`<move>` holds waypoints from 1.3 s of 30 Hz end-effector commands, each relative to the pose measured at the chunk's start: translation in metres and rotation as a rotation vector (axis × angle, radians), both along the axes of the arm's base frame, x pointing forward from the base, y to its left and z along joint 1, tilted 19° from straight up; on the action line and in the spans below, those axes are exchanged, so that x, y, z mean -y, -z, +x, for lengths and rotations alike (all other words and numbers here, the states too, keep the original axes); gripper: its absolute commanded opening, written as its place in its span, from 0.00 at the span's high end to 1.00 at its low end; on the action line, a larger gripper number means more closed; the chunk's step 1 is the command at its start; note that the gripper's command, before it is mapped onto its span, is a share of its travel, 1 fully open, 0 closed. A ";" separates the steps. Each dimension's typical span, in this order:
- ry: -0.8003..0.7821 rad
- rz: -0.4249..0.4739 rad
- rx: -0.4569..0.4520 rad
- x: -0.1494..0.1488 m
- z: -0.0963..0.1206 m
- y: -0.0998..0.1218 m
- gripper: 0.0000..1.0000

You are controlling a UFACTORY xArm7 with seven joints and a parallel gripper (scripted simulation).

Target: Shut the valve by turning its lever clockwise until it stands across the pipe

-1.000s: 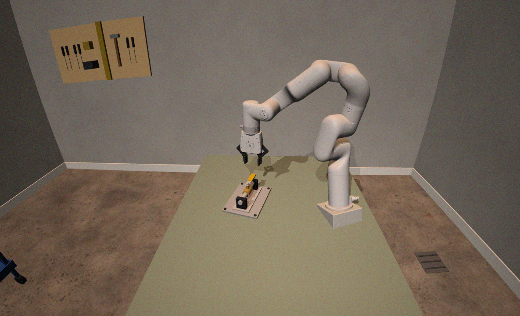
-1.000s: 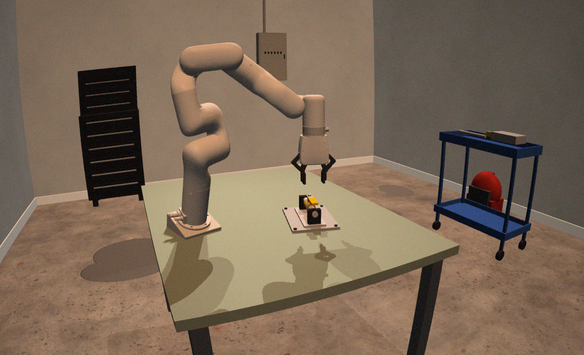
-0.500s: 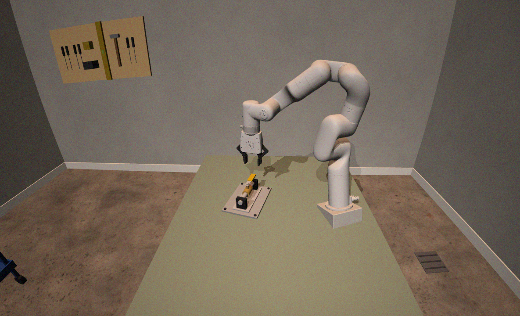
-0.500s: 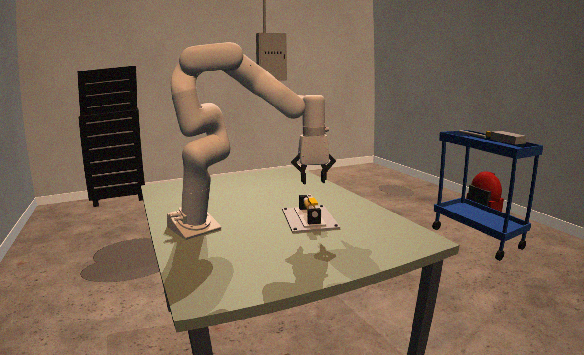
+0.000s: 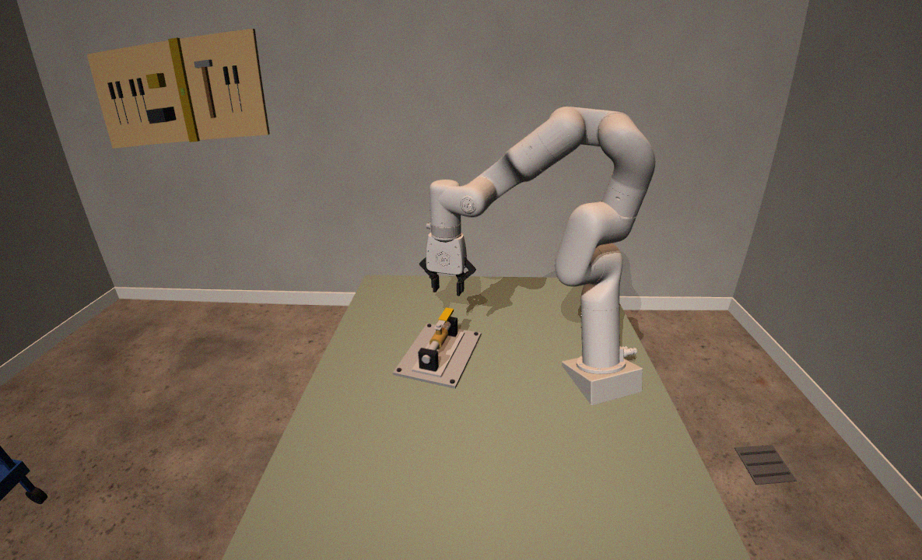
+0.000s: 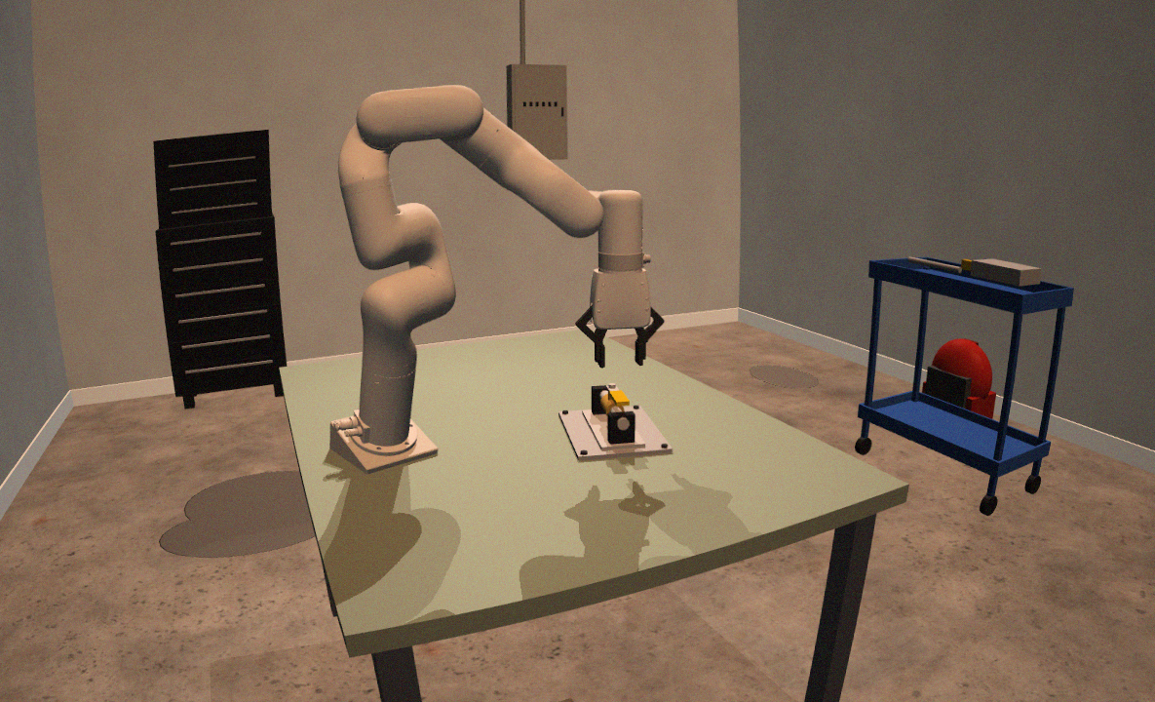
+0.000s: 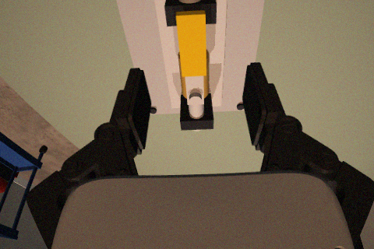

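Observation:
The valve sits on a pale baseplate [image 5: 437, 355] on the green table, with a pipe held between two black blocks. Its yellow lever [image 5: 443, 318] is a flat strip lying along the pipe; it also shows in the exterior view [image 6: 618, 398] and in the wrist view [image 7: 192, 43]. My gripper [image 5: 446, 284] hangs in the air above the far end of the valve, fingers pointing down. It is open and empty, well clear of the lever. In the wrist view the two black fingers frame the near end of the baseplate [image 7: 189, 28].
The arm's base [image 5: 601, 372] stands on the table to the right of the valve. A blue cart [image 6: 965, 367] with a red object stands on the floor off the table. A black drawer cabinet [image 6: 217, 261] is by the back wall.

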State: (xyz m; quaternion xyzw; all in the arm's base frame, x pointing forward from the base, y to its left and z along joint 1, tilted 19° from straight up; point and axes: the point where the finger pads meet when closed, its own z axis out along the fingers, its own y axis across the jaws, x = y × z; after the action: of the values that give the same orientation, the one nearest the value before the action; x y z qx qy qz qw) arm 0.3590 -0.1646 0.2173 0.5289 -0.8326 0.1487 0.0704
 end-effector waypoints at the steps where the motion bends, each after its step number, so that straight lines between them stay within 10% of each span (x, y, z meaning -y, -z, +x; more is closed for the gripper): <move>1: -0.001 -0.002 0.003 0.001 0.001 0.002 0.32; 39: -0.001 -0.002 0.003 0.017 0.004 0.047 0.32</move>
State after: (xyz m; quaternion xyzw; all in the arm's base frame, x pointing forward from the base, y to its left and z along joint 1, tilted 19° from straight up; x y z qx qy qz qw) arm 0.3612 -0.1807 0.1701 0.5290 -0.8325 0.1486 0.0705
